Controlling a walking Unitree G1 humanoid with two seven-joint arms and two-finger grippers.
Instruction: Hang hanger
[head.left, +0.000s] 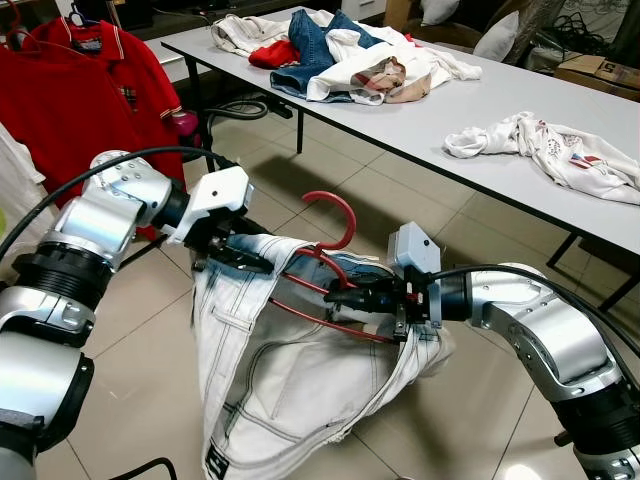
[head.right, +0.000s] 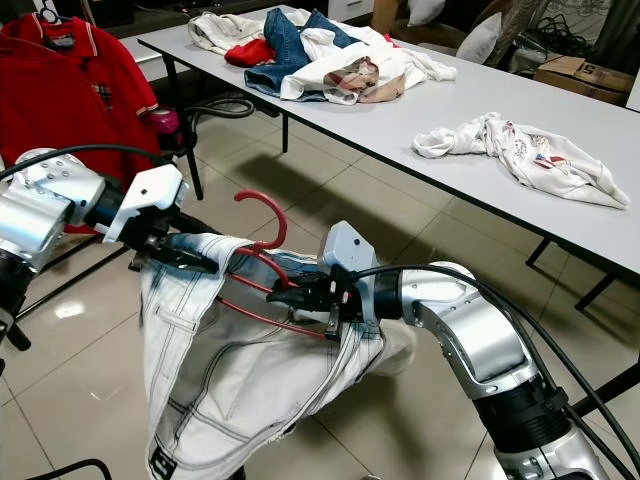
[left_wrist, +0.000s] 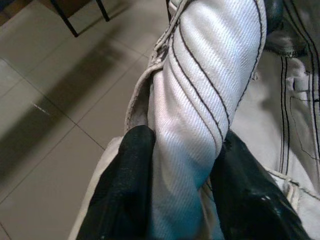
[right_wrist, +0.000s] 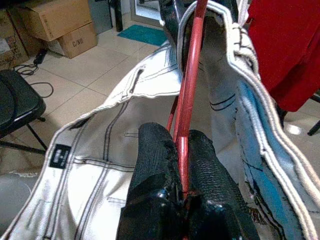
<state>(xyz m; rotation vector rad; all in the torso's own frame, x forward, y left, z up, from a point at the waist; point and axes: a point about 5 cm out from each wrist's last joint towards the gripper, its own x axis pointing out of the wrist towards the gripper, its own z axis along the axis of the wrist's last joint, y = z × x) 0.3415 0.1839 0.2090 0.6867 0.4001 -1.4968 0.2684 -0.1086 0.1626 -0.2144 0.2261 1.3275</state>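
a pair of white denim jeans with dark stitching (head.left: 270, 380) hangs in mid-air between the two arms, above the beige tiled floor (head.left: 140, 330). the left tool (head.left: 240, 258) is clenched on a bunched fold of the jeans' waistband; in the left wrist view its black fingers (left_wrist: 125, 190) press the twisted white cloth from both sides. the right tool (head.left: 345, 296) is clenched on the upper part of a red metal hanger (head.left: 335, 262), and the right wrist view shows the thin red bar pinched between the two fingers (right_wrist: 155, 160). the hanger sits inside the open waist of the jeans, its curved hook (head.right: 265, 215) standing up above the waistband, between the two tools. behind them a long white tabletop (head.left: 500, 110) carries a heap of mixed clothes (head.left: 340, 55) and, well apart from it, a crumpled white printed shirt (head.right: 520, 150). a red polo shirt (head.left: 85, 90) hangs at the robot's left.
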